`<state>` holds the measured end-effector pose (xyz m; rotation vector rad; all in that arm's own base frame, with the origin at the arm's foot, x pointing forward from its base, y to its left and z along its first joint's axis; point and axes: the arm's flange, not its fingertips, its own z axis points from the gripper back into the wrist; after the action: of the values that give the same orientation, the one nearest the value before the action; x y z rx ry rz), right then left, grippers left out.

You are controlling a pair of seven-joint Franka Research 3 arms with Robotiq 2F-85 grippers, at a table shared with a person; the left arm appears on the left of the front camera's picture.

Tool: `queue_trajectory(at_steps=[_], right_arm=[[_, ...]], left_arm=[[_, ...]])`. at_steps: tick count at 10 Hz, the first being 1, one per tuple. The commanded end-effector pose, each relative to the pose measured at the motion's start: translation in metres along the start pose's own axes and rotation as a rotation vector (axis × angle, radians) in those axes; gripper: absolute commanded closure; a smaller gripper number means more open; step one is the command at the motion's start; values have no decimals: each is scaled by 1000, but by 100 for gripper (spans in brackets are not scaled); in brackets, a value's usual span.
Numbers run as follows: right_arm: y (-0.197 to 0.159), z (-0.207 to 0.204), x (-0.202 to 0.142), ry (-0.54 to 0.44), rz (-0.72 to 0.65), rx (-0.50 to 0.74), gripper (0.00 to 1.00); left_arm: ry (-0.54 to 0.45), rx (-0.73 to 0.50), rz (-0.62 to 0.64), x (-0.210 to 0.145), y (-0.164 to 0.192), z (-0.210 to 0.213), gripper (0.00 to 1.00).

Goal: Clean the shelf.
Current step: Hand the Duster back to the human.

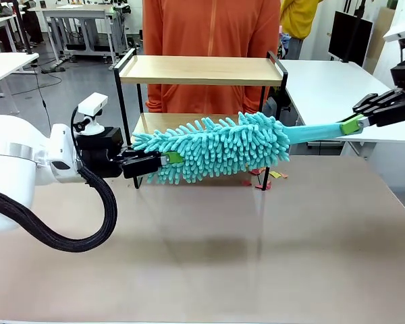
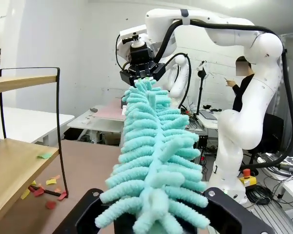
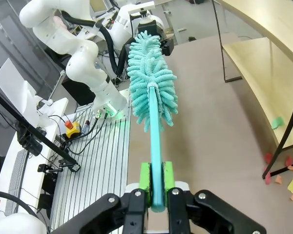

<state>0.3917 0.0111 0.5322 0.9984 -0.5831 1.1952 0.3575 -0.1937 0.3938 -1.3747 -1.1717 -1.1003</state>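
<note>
Duster held at both ends, just in front of the shelf [image 1: 201, 70]

Left tool [image 1: 163, 160] pinches the floppy tip, right tool [image 1: 356, 124] clamps the stiff handle of my duster [image 1: 223, 145] — light, so I steer by handle.

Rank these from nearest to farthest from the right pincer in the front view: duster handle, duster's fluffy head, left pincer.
1. Duster handle: clamped in the right pincer, far right.
2. Fluffy head: centre, in front of the shelf's lower board.
3. Left pincer: left of centre, shut on the head's tip.
</note>
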Motion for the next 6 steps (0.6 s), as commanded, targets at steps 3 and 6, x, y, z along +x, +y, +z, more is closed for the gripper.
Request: queue_trajectory(at_steps=[3, 6], right_arm=[[0, 0, 6, -16, -5, -16, 86], [13, 27, 9, -109, -18, 0, 0]], left_arm=[[0, 0, 0, 0, 0, 0, 100], [0, 0, 0, 0, 0, 0, 100]])
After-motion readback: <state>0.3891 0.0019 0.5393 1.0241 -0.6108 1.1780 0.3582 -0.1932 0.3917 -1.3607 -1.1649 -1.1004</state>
